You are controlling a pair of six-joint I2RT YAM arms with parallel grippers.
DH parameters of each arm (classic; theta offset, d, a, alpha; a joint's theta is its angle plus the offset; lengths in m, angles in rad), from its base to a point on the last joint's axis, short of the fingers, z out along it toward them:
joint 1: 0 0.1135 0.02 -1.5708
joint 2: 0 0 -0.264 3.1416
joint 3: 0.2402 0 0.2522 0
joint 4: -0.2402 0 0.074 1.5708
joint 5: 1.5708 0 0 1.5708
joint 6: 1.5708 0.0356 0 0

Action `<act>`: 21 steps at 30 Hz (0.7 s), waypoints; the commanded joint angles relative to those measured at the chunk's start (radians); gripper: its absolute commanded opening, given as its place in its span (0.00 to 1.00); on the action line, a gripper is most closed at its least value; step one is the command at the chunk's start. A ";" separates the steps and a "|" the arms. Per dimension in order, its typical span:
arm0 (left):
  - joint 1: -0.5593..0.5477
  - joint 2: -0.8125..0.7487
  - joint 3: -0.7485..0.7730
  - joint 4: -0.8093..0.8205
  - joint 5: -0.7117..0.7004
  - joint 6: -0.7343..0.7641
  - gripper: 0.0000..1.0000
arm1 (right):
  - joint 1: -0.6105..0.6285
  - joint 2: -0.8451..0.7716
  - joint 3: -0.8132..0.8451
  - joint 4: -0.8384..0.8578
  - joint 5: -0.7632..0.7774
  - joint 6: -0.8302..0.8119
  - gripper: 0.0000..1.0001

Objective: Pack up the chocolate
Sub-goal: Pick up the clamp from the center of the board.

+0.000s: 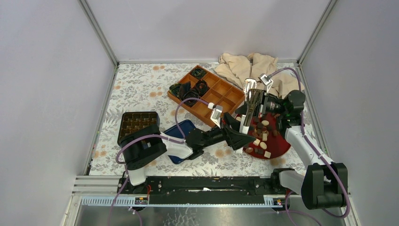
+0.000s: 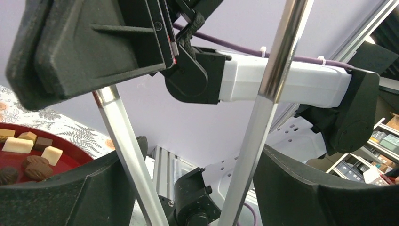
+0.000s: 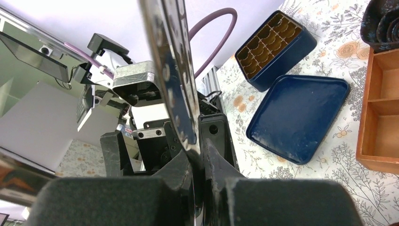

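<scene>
Polished metal tongs (image 3: 174, 70) (mirror-bright); matt wood tray (image 1: 221, 89); smooth chocolate (image 2: 51, 154).

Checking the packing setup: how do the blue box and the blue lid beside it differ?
The blue box is deep and holds a gold gridded insert. The blue lid is shallow and bare inside. Both are dark blue with rounded corners and lie open side up.

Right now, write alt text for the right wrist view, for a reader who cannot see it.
The right hand is shut on shiny metal tongs running up mid-frame. Beyond, on a floral tablecloth, lie an open blue tin with a gold grid insert, a blue lid beside it, and a wooden tray at the right edge.
</scene>
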 commanded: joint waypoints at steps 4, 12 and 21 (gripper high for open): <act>-0.006 -0.040 0.039 0.077 -0.062 -0.025 0.83 | -0.002 -0.014 -0.021 0.245 0.041 0.173 0.00; -0.005 -0.019 0.088 0.079 -0.048 -0.048 0.83 | -0.003 -0.011 -0.036 0.273 0.045 0.189 0.00; -0.005 -0.033 0.084 0.079 -0.061 -0.049 0.76 | -0.003 -0.015 -0.042 0.274 0.045 0.180 0.01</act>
